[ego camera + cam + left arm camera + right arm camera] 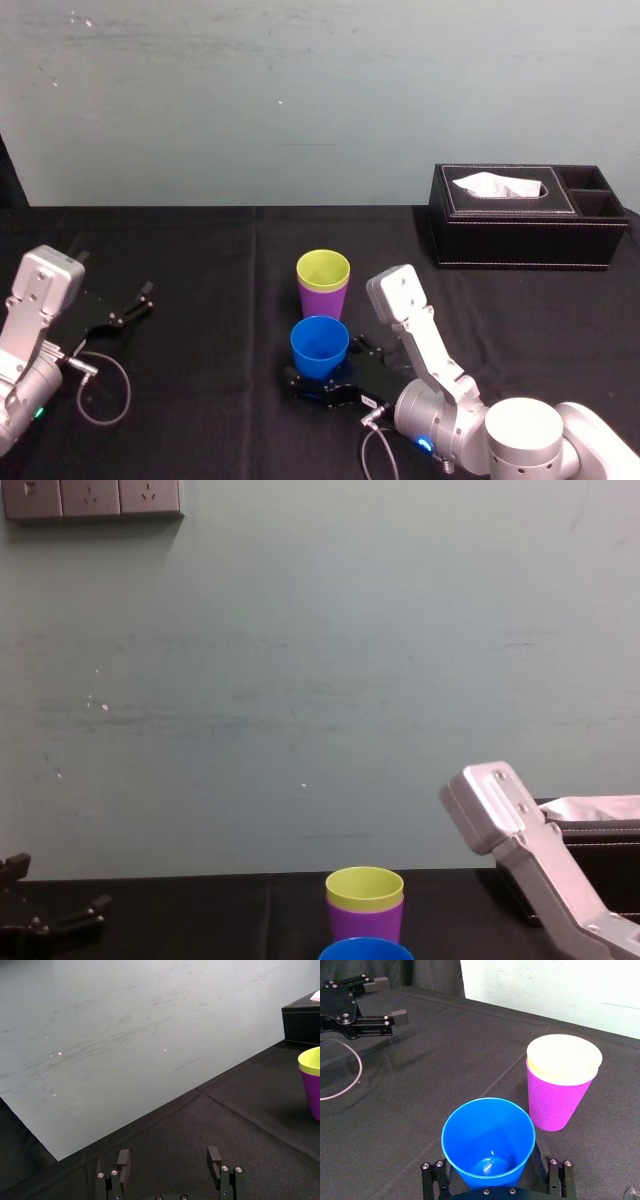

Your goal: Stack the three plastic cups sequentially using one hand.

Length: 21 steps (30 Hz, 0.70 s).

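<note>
Right pincer is open around blue cup upright, mouth up.

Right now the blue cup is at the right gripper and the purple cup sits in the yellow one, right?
No: the yellow cup sits in the purple cup, per the right wrist view. The blue cup is at the right gripper; left gripper parked aside.

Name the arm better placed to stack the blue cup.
Right. The right gripper sits at the blue cup, beside the yellow-green cup nested in the purple cup; the left gripper is far off.
</note>
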### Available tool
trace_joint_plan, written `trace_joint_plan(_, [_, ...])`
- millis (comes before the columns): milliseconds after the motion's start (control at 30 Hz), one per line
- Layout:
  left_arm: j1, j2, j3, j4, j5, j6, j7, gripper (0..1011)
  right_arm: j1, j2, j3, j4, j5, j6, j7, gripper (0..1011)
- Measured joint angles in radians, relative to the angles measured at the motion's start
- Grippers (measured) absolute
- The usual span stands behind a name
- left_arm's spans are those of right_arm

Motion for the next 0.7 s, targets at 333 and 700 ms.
trace_joint_plan(333, [0.0,0.0,0.0,0.0,0.0,0.0,0.0,1000,0.003,-0.01,0.001,0.018,-0.012,-0.023,-0.003,1004])
trace_joint_plan(700, [0.0,0.0,0.0,0.0,0.0,0.0,0.0,1000,0.006,-0.014,0.0,0.025,-0.019,-0.027,-0.005,1004])
